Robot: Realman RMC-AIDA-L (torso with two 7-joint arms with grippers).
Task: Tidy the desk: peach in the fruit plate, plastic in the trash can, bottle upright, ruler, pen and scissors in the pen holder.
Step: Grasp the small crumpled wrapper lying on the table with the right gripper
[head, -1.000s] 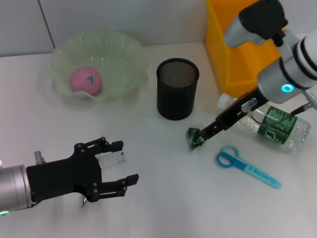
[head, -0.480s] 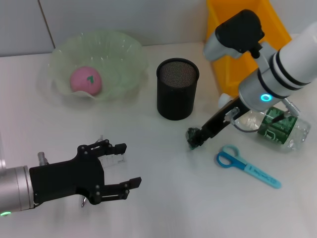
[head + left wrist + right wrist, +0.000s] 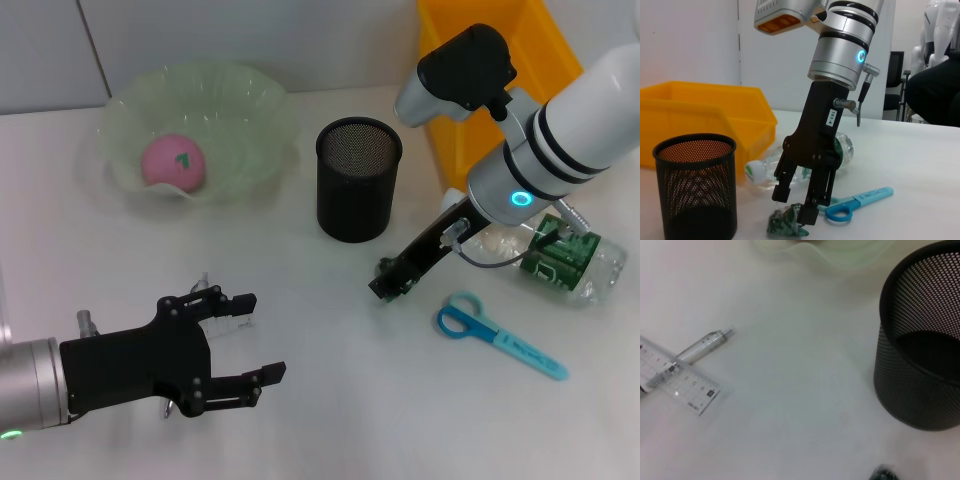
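White wall panels stand behind a pale, smooth surface (image 3: 300, 420); in the left wrist view a chair and a white robot body show far behind, so the place looks like a lab.

On this surface the yellow bin (image 3: 480, 90) stands at the far right; it is the largest thing and probably serves as the trash can. The fruit plate (image 3: 255, 110), far left, is thin and wavy and already holds the peach (image 3: 173, 162). The mesh pen holder (image 3: 358, 180) stands upright between them. The bottle (image 3: 555, 255) lies on its side near the bin; it seems light and empty, round and a little slippery, so the middle of its body is the best hold. The scissors (image 3: 500, 338) lie flat just in front of it; they are stiff and low, hard to pinch. The ruler (image 3: 677, 377) and the pen (image 3: 705, 344) lie touching near the left gripper (image 3: 250, 355), whose jaws hang released above the surface.

The right gripper (image 3: 796, 202) reaches down over the crumpled plastic (image 3: 786, 224); its jaws are wide open, touching the wad at most, I think not yet clenched. This plastic is soft, very light and springy; a deep pinch through its middle should hold.
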